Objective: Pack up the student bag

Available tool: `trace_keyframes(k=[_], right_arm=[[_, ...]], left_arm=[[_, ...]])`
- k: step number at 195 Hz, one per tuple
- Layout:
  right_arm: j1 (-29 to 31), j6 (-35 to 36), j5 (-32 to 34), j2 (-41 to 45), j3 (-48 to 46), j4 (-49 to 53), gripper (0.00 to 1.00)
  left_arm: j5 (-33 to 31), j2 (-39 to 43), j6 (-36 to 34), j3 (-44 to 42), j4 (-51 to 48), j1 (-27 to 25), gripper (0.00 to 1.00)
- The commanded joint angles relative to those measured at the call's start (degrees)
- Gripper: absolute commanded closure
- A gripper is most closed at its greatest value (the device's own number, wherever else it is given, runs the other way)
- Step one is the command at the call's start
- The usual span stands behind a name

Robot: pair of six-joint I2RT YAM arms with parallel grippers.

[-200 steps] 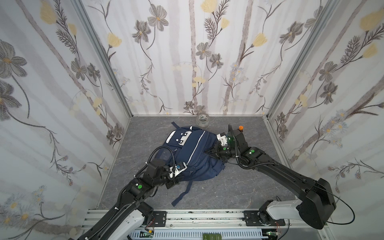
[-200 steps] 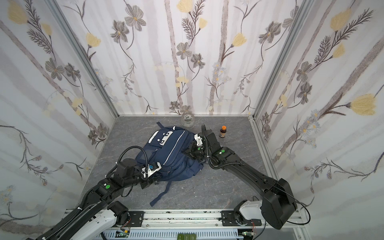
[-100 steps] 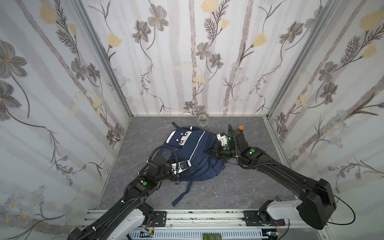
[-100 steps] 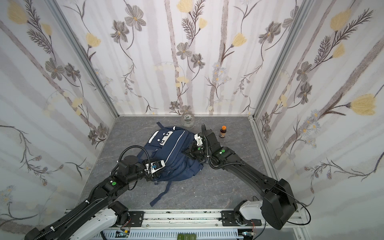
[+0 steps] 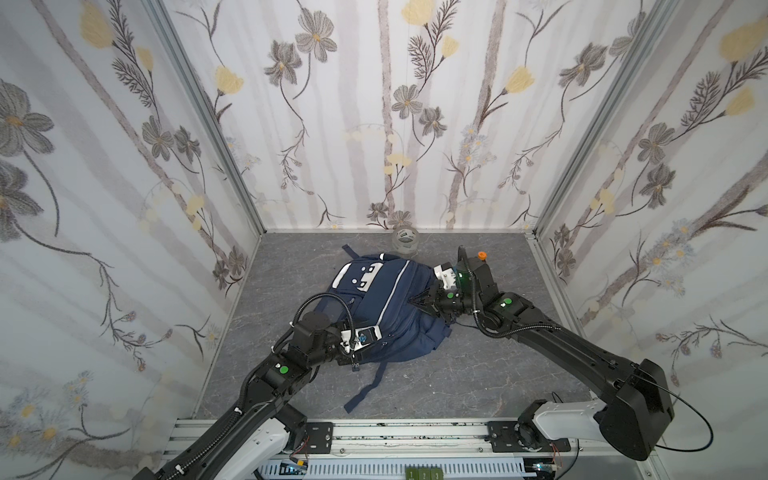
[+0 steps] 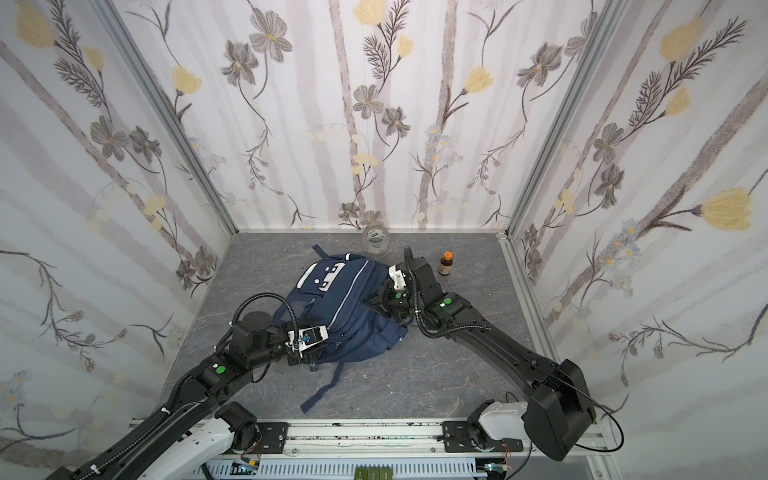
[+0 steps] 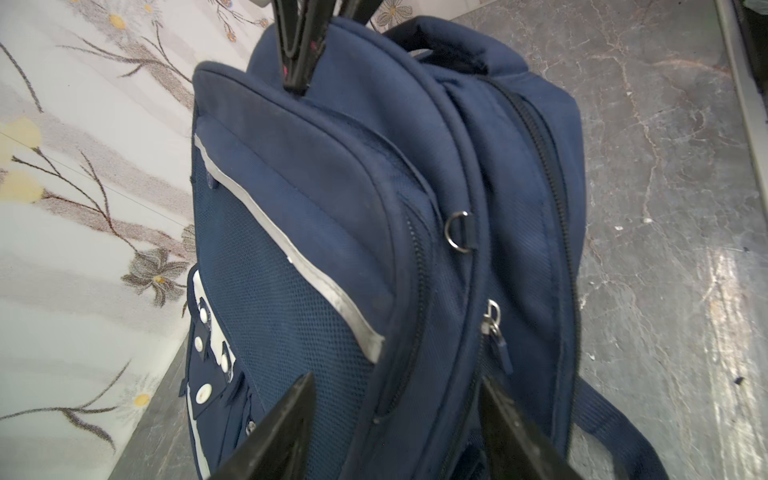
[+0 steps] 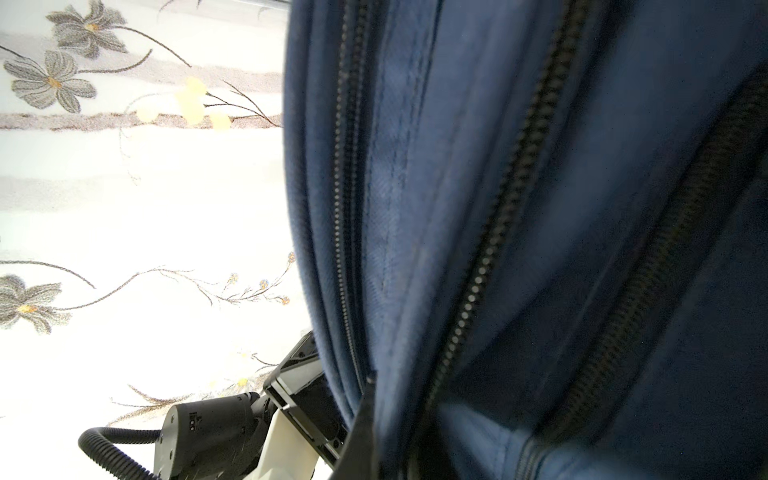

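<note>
Student bag (image 5: 390, 307), navy with white patches and a pale stripe, lies front face up on the grey counter (image 5: 457, 374), toward the rear wall, with one dark strap (image 5: 368, 388) stretched toward the front rail. The right fingers (image 7: 297, 62) are clenched on a fold of fabric at its top edge, while the left fingers (image 7: 286, 424) stand released, spread to either side of the zip ridge near a metal zip pull (image 7: 492, 322). Beyond the bag, a clear round jar (image 5: 404, 242) sits against the rear wall and a small brown bottle with an orange cap (image 6: 445, 264) stands beside the right arm.
</note>
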State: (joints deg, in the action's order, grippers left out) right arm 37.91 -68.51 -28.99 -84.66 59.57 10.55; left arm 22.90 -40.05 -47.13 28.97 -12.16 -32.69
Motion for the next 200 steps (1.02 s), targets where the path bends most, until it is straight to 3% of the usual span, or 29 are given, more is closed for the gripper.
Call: trace_keyframes(k=[1,47,79,119,131,147,163,172,189,200], right_arm=[[0.01,-0.57,-2.71,0.47,1.29,-6.01,1.00],[0.17,-0.65,-2.34,0.20,2.41,-5.65,1.00],[0.39,-0.72,-2.21,0.24,3.14,-5.01,1.00],[0.42,-1.14,-2.12,0.21,3.18,-5.32,1.00],[0.48,-1.36,-2.28,0.07,3.18,-5.83,1.00],[0.37,-1.63,-2.54,-0.39,3.40,-6.58,1.00],[0.07,-1.12,-2.41,-1.45,4.18,-6.59,1.00],[-0.48,0.21,-1.73,-2.24,5.11,-5.63,0.91],[-1.66,5.56,2.21,-4.41,9.60,0.60,0.61],[-1.74,10.26,6.62,-5.64,14.37,6.39,0.53]], left_arm=[[2.32,1.28,-1.43,-0.53,-4.64,0.08,0.34],[-2.17,-2.48,-0.75,-3.74,3.63,0.07,0.31],[-4.99,-6.57,-0.80,-3.91,9.78,-0.05,0.45],[-5.29,-8.86,-1.54,-4.48,12.87,-0.13,0.54],[-4.47,-9.05,-1.84,-4.64,13.00,-0.14,0.66],[-4.26,-8.93,-1.82,-4.70,13.04,-0.21,0.98],[-4.05,-8.08,-1.91,-3.83,11.62,-0.27,1.00],[-3.58,-7.38,-1.93,-2.96,10.02,-0.24,1.00],[-2.49,-7.04,-0.23,0.85,4.86,-0.22,1.00],[-2.38,-7.78,2.51,4.51,1.14,-0.14,1.00]])
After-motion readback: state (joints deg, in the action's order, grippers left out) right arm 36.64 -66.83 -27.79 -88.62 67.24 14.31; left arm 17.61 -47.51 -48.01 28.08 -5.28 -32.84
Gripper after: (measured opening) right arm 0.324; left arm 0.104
